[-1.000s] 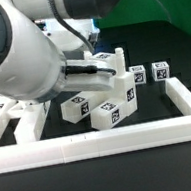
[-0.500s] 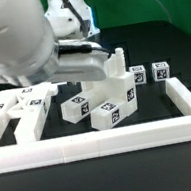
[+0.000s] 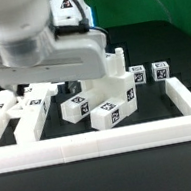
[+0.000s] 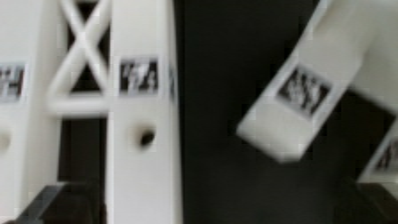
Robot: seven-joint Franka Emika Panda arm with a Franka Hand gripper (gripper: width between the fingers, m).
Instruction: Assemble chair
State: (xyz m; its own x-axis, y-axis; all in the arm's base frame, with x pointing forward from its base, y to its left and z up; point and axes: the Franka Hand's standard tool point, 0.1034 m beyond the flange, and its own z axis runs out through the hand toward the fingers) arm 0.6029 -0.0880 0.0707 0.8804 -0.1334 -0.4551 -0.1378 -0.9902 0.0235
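The chair is in loose white pieces inside the L-shaped border rail (image 3: 111, 139): a stacked cluster (image 3: 108, 91) in the middle, two small tagged blocks (image 3: 160, 70) apart at the exterior view's right, and flatter pieces (image 3: 20, 109) at the exterior view's left, partly under the arm. The gripper (image 4: 199, 206) hangs above them with its jaws spread wide and nothing clamped; both dark fingertips show in the wrist view. Below the wrist lies a cross-braced frame (image 4: 80, 60), and its square post (image 4: 143, 140), which has a round hole, runs towards the jaws; a tilted tagged bar (image 4: 302, 90) lies near but apart. The step looks like a reach for that post. To do it well, centre the jaws across the post's two flat sides, clear of the hole and the tag, come down straight, and close only once both pads flank it squarely, since an off-centre grip would probably twist the frame; keep the far finger off the tilted bar
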